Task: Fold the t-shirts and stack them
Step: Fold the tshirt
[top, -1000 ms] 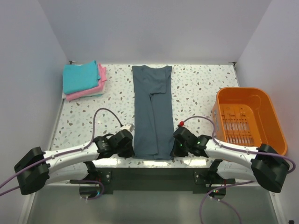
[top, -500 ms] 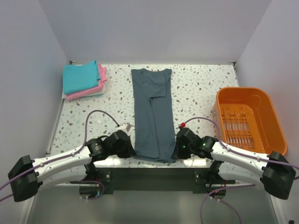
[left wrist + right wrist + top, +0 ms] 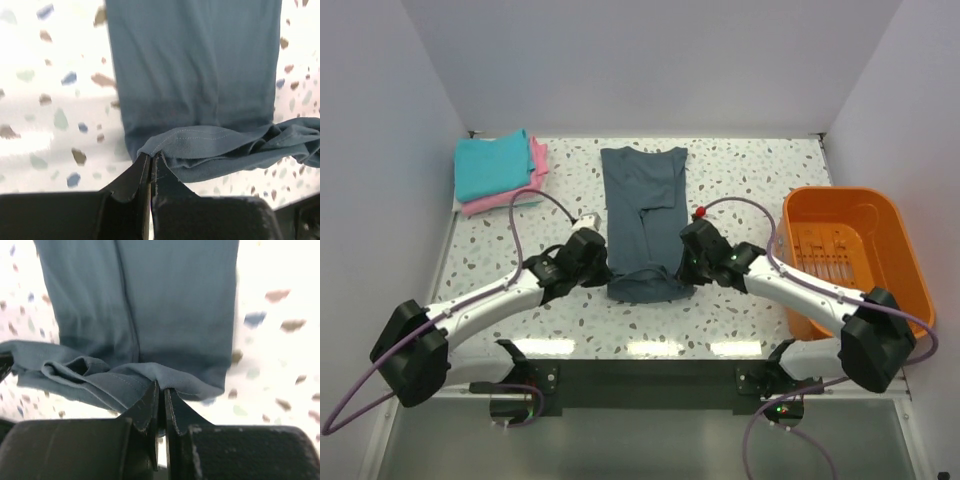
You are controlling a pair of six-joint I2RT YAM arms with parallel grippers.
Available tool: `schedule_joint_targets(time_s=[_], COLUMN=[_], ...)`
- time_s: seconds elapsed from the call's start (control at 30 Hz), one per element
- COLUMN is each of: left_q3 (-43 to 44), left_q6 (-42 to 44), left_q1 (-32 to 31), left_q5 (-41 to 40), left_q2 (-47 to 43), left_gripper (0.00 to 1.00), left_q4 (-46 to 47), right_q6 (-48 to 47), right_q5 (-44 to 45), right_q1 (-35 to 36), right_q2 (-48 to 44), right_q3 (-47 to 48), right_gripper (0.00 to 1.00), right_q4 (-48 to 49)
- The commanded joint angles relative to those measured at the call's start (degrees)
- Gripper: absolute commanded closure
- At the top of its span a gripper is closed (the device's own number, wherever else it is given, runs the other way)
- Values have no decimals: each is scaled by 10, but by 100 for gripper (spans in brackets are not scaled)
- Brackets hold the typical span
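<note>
The dark slate blue-grey t-shirt (image 3: 642, 205) lies as a long strip down the middle of the table, its near hem lifted and doubled back. My left gripper (image 3: 603, 270) is shut on the hem's left corner (image 3: 165, 147). My right gripper (image 3: 682, 268) is shut on the hem's right corner (image 3: 150, 385). Both hold the hem a little above the cloth below. The turquoise t-shirt (image 3: 492, 163) lies folded on the folded pink t-shirt (image 3: 510, 195) at the far left corner.
An orange plastic bin (image 3: 855, 255) stands at the right edge of the speckled table (image 3: 750, 200). Walls close the back and both sides.
Both grippers have carried the shirt's near hem from the table's front edge toward the back, folding the lower part up over itself. The shirt now looks shorter.
</note>
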Motion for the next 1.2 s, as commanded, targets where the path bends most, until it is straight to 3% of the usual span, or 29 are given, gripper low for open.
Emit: schedule_joint_targets(time_s=[0.0, 0.47, 0.93, 1.0, 1.03, 1.1, 1.13, 1.17], left_q3=[68, 241, 345, 357, 369, 374, 374, 374], left_q6=[63, 127, 159, 158, 157, 152, 151, 150], left_q1=[23, 138, 175, 179, 182, 189, 190, 194], left_q5=[-54, -19, 37, 33, 29, 21, 18, 17], left_q2=[34, 260, 387, 399, 409, 412, 410, 409], left_gripper=[100, 100, 100, 100, 98, 79, 49, 29], left_q4=[58, 99, 117, 108, 95, 91, 92, 92], right_q6=[-53, -94, -87, -87, -86, -80, -79, -80], right_q5=[24, -24, -40, -49, -54, -57, -57, -51], right_q1=[-38, -141, -183, -187, -190, -193, -196, -198], right_q2=[49, 226, 310, 330, 338, 352, 353, 355], right_q3=[54, 194, 260, 268, 279, 292, 296, 298], right_gripper=[100, 100, 100, 95, 85, 78, 71, 64], right_q4=[40, 97, 114, 112, 105, 99, 103, 105])
